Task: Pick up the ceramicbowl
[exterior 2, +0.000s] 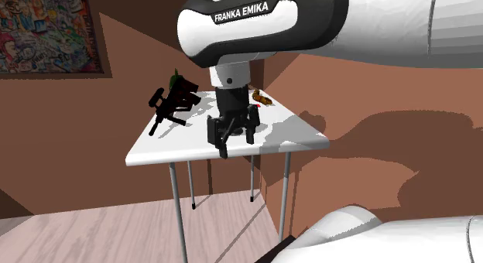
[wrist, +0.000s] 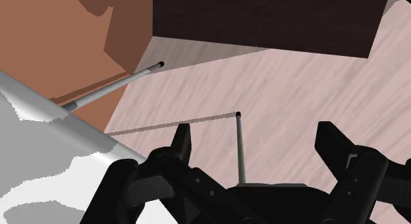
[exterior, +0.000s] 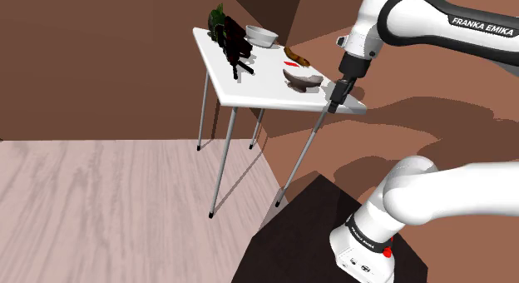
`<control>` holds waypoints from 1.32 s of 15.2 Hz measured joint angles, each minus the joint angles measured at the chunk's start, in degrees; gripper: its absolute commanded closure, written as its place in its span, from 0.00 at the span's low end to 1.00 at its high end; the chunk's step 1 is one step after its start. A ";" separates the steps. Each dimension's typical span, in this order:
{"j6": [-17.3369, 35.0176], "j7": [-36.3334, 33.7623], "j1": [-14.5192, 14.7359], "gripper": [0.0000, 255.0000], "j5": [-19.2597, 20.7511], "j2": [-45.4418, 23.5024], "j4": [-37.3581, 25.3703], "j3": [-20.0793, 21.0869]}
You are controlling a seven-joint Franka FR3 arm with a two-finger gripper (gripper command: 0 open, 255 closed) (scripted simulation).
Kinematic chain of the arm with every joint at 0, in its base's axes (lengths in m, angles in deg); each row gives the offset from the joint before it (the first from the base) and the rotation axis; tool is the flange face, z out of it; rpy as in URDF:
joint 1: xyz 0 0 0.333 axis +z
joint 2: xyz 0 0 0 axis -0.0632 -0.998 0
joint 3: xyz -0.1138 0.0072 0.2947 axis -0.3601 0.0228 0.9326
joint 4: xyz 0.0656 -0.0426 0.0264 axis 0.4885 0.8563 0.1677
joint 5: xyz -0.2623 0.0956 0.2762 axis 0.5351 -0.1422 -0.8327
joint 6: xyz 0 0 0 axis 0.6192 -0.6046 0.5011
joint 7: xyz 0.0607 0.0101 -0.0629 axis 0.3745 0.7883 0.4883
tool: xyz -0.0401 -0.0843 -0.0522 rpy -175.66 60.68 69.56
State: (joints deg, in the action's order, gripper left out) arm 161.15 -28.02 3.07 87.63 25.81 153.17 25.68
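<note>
Wrist view: fingers [wrist: 181,142] apart w/o contact.

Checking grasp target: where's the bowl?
Shoulder view: the pale bowl sits at the white table's far end, right of the black object, far from the gripper.

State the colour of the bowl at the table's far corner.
The bowl is greyish white; shoulder view best.

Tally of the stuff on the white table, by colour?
Black: 1, gun-like object
Green: 1, leafy-looking item
Pale grey: 1, round bowl
Dark brown: 1, shallow bowl
Orange-brown: 1, curved elongated item
Red: 1, small flat piece
Total: 6
</note>
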 measured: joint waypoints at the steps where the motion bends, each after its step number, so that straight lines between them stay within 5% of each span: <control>1: 0.00 0.00 0.00 0.00 0.00 0.00 0.00 0.00; 16: 19.77 12.34 0.94 0.00 18.47 -16.22 -11.72 1.81; 20: 23.16 12.10 0.83 0.00 20.00 -17.80 -10.83 1.84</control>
State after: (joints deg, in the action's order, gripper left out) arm 184.31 -15.92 3.90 107.63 8.01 142.34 27.52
